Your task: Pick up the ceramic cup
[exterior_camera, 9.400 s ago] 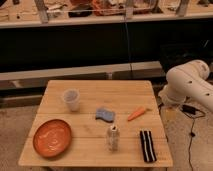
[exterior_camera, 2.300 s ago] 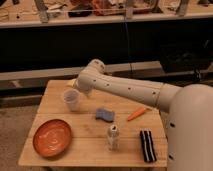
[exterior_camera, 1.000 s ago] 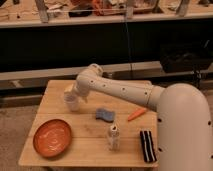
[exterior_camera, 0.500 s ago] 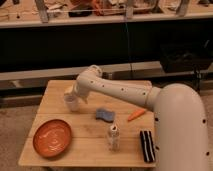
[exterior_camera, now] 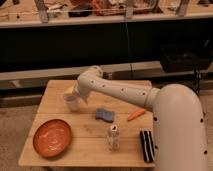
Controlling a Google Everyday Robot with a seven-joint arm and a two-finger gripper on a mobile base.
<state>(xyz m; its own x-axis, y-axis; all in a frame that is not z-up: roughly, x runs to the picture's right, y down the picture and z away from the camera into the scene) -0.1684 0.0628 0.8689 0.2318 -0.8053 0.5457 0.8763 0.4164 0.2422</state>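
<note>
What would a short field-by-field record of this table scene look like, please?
table: wooden, light top
ceramic cup: upright, back left of the table
gripper: at the ceramic cup's rim, arm reaching in from the right
orange plate: front left, nothing on it
blue sponge: near the middle, right of the cup
orange carrot-like item: right of the sponge
shaker bottle: upright, front centre
black striped item: front right edge

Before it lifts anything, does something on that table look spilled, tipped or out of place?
Nothing stands out. The ceramic cup and shaker bottle stand upright, the orange plate lies flat, and the gripper is at the cup.
</note>
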